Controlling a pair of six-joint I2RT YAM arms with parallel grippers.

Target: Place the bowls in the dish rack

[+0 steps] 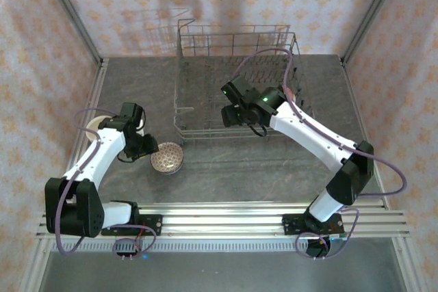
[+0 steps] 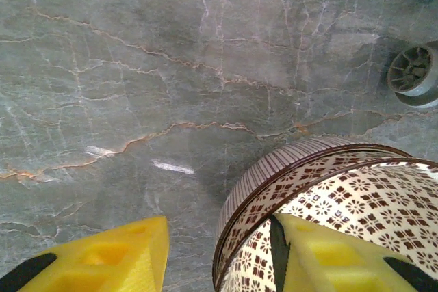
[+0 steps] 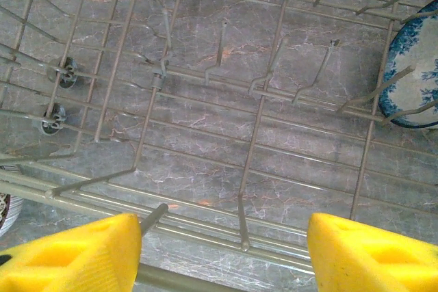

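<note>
Blue-patterned bowl [image 3: 416, 66] sits in the dish rack [image 1: 236, 80]. My left gripper [image 2: 215, 237], unclamped, straddles the rim of the brown bowl [image 2: 328, 189]; my right gripper [image 3: 222, 230] hangs spread, empty. A cream bowl [image 1: 87, 126] waits.

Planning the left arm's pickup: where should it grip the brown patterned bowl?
Pinch its rim wall from above: the bowl sits upright, mouth open, and its thin wall fits between the fingers of the left tool, one inside, one outside.

Top cam high at near edge, looks down on whole desk [image 1: 226, 169] and dish rack [image 1: 236, 80]. Left wrist cam close, facing down at desk, shares patterned bowl [image 2: 383, 196] with top; right wrist cam close, down into rack.
</note>
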